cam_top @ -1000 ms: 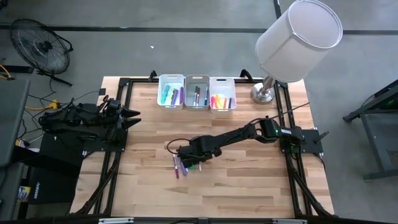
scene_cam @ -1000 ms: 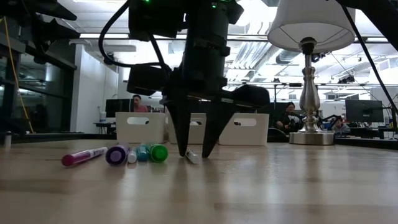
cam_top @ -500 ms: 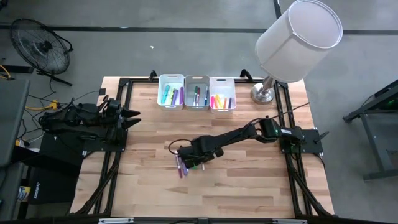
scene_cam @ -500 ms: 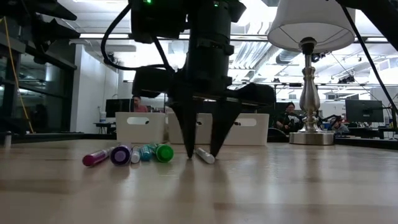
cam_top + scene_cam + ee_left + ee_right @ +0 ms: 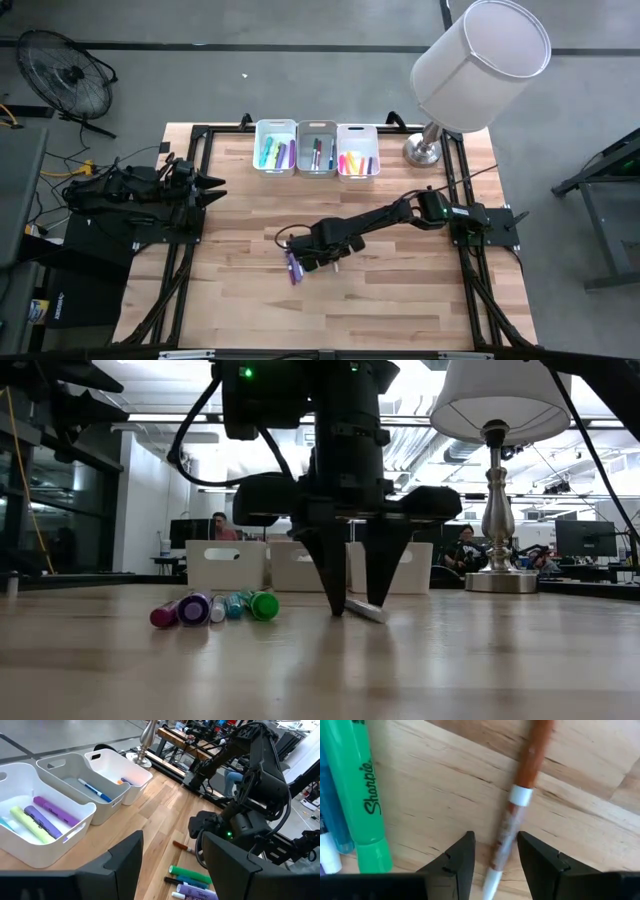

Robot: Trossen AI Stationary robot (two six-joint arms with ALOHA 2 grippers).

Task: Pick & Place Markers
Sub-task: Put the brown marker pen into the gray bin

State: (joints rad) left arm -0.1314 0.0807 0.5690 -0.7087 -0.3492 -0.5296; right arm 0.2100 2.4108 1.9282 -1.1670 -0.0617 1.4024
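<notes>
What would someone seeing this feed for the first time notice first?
Probably the right gripper, standing fingertips-down at mid-table with its open jaws straddling a thin brown marker lying flat on the wood. Just beside it lies a small bunch of loose markers, green and purple among them. Two white bins and a grey one at the table's far edge already hold more.

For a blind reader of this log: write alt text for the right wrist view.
The right gripper hangs close over the wooden table, its two dark fingers open on either side of a thin brown-orange marker with a white band, lying on the wood. Beside it lies a green Sharpie highlighter, with a teal marker at the picture's edge.
</notes>
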